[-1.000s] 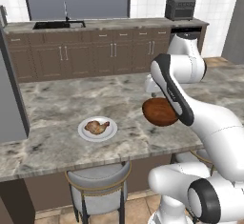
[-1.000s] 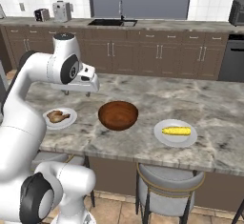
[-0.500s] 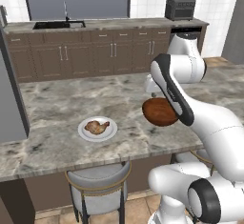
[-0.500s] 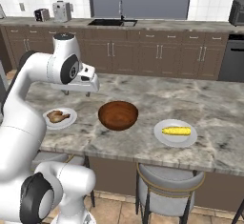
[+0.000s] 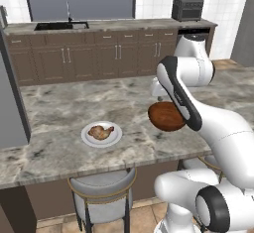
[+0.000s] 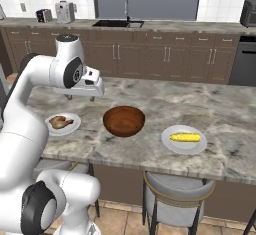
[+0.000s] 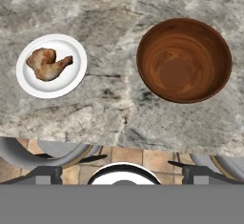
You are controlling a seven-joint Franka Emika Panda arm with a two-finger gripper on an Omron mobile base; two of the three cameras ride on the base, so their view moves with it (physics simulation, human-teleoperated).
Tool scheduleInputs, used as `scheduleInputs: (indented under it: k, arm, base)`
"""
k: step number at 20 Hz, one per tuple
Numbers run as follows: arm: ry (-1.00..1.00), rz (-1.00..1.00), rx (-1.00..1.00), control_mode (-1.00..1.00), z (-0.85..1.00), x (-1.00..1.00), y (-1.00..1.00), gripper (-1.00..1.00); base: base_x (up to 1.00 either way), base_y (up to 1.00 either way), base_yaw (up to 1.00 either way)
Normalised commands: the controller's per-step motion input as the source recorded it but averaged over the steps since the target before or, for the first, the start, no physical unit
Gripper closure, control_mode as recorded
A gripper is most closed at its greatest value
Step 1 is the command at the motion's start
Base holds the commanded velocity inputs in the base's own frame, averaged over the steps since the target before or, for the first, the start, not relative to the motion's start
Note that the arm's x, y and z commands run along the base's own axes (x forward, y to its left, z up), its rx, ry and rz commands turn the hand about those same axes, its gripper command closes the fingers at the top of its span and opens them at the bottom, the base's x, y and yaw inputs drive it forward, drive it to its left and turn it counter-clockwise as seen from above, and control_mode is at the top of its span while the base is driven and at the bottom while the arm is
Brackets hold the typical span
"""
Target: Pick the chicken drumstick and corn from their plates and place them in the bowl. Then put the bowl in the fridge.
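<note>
Chicken drumstick (image 7: pixel 48 64) on its plate (image 7: pixel 71 81) beside the bowl (image 7: pixel 184 60) — corn (image 6: pixel 185 137) plated beyond — gripper (image 7: pixel 122 163) spread wide, released, above the bench (image 7: pixel 109 108).

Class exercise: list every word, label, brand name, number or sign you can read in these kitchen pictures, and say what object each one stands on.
None: no readable text in any view.
Toaster oven: no legible markings.
Bowl, chicken's plate, corn's plate: plain, unmarked.
Small countertop appliances: too small to show any lettering.
</note>
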Motion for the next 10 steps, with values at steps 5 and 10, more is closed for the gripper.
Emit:
scheduleInputs:
  k: [5,10]
  arm:
    - [0.01,-0.11,0.00,-1.00,-0.08,-0.03,-0.05,-1.00]
    - [0.00,-0.75,0.00,-1.00,-0.17,0.00,-0.21,-1.00]
  base:
    - [0.00,0.00,0.00]
    - [0.00,0.00,0.00]
